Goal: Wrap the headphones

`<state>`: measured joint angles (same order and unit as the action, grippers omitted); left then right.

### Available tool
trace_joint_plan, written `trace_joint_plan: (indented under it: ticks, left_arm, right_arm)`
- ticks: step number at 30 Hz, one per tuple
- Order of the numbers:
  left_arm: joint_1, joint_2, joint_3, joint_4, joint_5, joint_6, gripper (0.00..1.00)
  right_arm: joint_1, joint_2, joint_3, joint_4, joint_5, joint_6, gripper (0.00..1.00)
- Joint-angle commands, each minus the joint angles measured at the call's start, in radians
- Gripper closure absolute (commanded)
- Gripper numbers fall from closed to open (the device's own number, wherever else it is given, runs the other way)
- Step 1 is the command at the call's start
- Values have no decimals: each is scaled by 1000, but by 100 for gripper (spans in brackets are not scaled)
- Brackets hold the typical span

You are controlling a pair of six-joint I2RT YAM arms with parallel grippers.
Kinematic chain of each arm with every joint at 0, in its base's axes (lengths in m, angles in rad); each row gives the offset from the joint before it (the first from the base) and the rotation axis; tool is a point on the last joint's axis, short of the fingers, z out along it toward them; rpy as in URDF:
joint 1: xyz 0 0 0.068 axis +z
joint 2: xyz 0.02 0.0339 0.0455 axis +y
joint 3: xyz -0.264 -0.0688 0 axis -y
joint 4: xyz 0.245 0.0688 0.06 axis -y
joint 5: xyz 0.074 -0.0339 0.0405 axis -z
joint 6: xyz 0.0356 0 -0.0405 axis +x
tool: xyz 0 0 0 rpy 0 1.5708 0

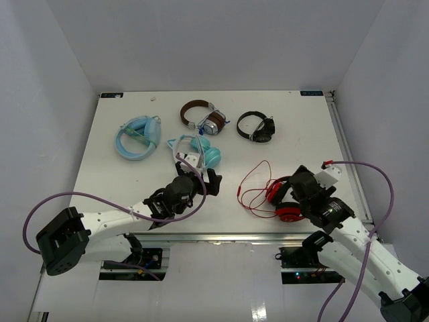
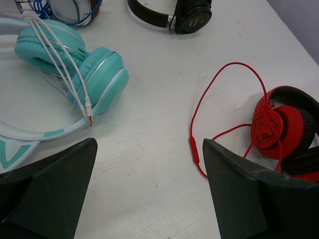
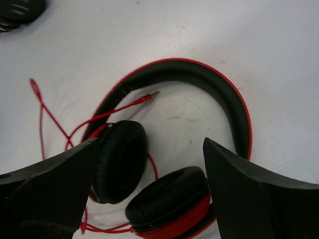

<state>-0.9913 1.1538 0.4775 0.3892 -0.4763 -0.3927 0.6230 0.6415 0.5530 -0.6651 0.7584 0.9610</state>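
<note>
The red headphones [image 1: 285, 204] with black ear pads lie near the table's front right. Their thin red cable [image 1: 251, 186] lies in loose loops to their left. My right gripper [image 1: 299, 192] hangs open just above them. In the right wrist view the gripper [image 3: 149, 147] straddles the two ear pads [image 3: 168, 199], with the headband [image 3: 199, 74] beyond and the cable plug [image 3: 145, 97] inside its arc. My left gripper [image 1: 209, 180] is open and empty, left of the cable. In the left wrist view this gripper [image 2: 149, 149] is over bare table, with the cable [image 2: 219, 82] and headphones [image 2: 281, 127] at right.
Teal headphones [image 1: 204, 153] with a white cable lie just behind my left gripper, and show in the left wrist view [image 2: 94, 69]. Light blue headphones [image 1: 139, 137], brown-banded silver headphones [image 1: 201, 117] and small black headphones [image 1: 258, 126] lie further back. A rail [image 1: 345, 147] runs along the right edge.
</note>
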Motion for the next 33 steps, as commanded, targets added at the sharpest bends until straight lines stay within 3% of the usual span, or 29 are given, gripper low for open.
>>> trace_joint_plan:
  ticks: [1, 6, 23, 29, 33]
  left_arm:
    - [-3, -9, 35, -26, -1, 3, 2]
    - [-1, -44, 20, -21, -1, 0, 2]
    - [-3, -62, 15, -26, -16, 0, 2]
    - [-1, -60, 12, -21, -17, 0, 2]
    - [-3, -57, 13, -21, -16, 0, 2]
  right_arm:
    - [-34, 15, -44, -112, -1, 133, 10]
    - [-70, 11, -81, -170, 18, 207, 12]
    - [-92, -37, -185, -144, 31, 376, 16]
    - [-92, -66, -134, 19, 53, 101, 17]
    - [-92, -6, -42, 19, 117, 49, 17]
